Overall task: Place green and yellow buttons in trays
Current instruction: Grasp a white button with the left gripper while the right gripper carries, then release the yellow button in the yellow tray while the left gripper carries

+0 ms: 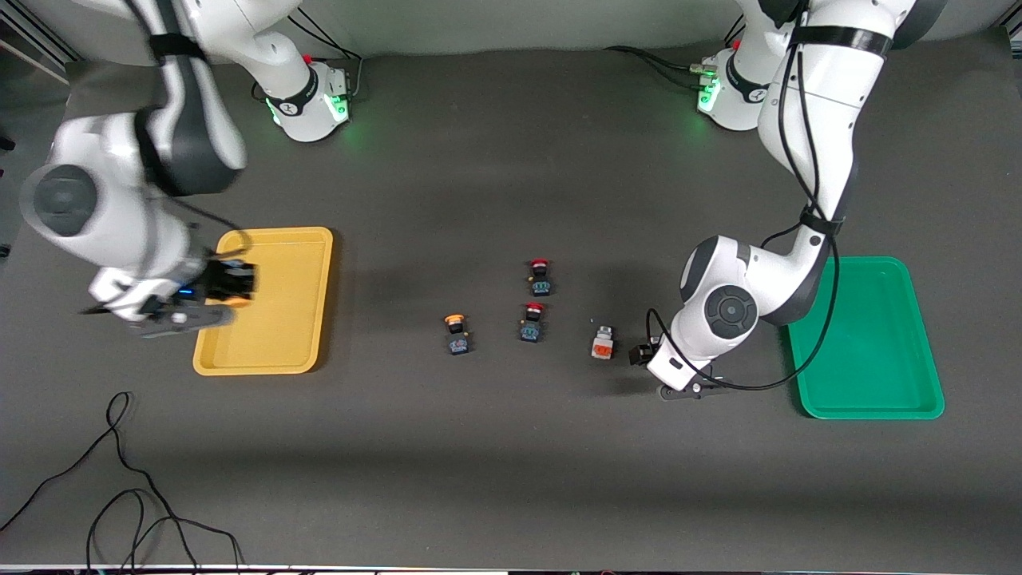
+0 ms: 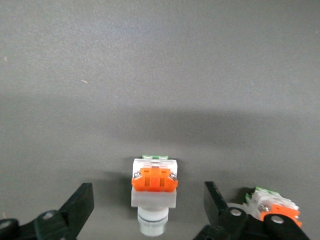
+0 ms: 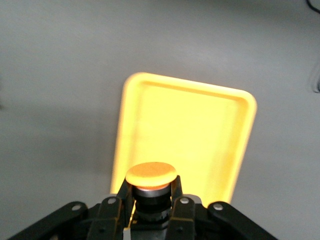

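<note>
My right gripper [image 1: 234,283] [image 3: 150,196] is shut on a black-bodied button with a round yellow-orange cap [image 3: 151,175]. It hangs over the yellow tray [image 1: 271,351] [image 3: 200,130], at the tray's edge. My left gripper [image 1: 643,353] [image 2: 147,194] is low over the table and open. A white-bodied button with an orange patch and silvery cap [image 1: 603,343] [image 2: 154,192] lies between its fingers [image 2: 80,206], untouched. A second white-bodied button [image 2: 272,207] shows just outside one finger. Another yellow-capped button [image 1: 457,334] stands mid-table. The green tray [image 1: 870,359] lies at the left arm's end.
Two black switches with red caps [image 1: 540,275] [image 1: 532,321] stand mid-table, between the yellow-capped and the white-bodied button. Loose black cables [image 1: 120,495] trail over the table's edge nearest the front camera, at the right arm's end.
</note>
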`<state>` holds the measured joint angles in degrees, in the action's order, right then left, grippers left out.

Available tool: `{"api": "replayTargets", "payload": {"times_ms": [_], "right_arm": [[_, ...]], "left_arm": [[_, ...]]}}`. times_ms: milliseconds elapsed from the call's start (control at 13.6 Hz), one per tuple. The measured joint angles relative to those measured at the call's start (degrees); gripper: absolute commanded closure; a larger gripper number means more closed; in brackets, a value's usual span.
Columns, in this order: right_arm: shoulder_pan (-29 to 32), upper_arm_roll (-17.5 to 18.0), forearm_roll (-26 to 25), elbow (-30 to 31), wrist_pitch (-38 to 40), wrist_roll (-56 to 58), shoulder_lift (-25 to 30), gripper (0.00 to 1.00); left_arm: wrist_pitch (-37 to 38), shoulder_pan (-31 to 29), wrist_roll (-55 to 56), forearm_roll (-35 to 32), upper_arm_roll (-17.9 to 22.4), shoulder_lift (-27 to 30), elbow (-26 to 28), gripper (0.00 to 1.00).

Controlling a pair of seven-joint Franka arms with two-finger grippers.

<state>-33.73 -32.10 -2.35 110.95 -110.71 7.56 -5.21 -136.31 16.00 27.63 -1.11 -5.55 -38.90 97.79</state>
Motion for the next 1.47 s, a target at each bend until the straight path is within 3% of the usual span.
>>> {"api": "replayTargets", "payload": {"times_ms": [147,221,294,441,588,735,882,956,1103,1324,1471], "right_arm": [[0.0,-6.7,0.0,5.2,-4.0,7.7,2.6,0.87],[0.1,-9.4,0.1,8.7,-8.1,10.7,3.3,0.87],[0.1,-11.5,0.1,13.0,-13.6,13.0,3.6,0.87],[0.1,-13.3,1.5,21.8,-25.6,15.9,3.0,0.87],[-0.2,-13.2,9.6,26.7,-32.3,21.4,0.1,0.87],[-0.3,-13.1,22.9,27.2,-34.5,32.1,-5.7,0.87],[-0.4,-12.6,34.2,26.8,-36.9,41.8,-12.0,0.86],[-0.6,-12.4,37.0,26.4,-37.4,44.2,-14.3,0.68],[-0.9,-12.2,38.4,25.4,-37.6,45.0,-16.7,0.01],[-1.1,-12.3,38.8,23.8,-37.4,44.8,-16.9,0.0],[-1.8,-12.4,39.0,21.7,-34.3,43.6,-16.7,0.0]], "left_arm": [[-3.3,0.0,0.0,-0.3,0.0,-0.4,1.6,0.05],[-5.1,0.0,0.0,-0.3,0.0,-0.4,2.7,0.24],[-6.7,0.0,0.0,-0.4,0.0,-0.4,3.6,0.62],[-8.5,0.0,0.0,-0.4,0.0,-0.4,4.6,0.96],[-8.6,0.0,0.0,-0.4,0.1,-0.2,4.6,1.0],[-8.4,0.0,0.0,-0.4,0.1,0.6,4.3,1.0],[-2.6,-0.1,0.0,-0.4,0.1,3.8,4.0,1.0],[2.3,-0.2,0.0,-0.4,0.3,6.4,3.5,1.0],[12.8,-1.1,0.0,-0.4,1.1,13.3,2.6,1.0],[26.2,-6.2,-4.1,-0.5,1.7,23.1,2.1,1.0],[31.5,-11.6,-11.4,-0.5,1.9,26.8,2.3,1.0]]}}
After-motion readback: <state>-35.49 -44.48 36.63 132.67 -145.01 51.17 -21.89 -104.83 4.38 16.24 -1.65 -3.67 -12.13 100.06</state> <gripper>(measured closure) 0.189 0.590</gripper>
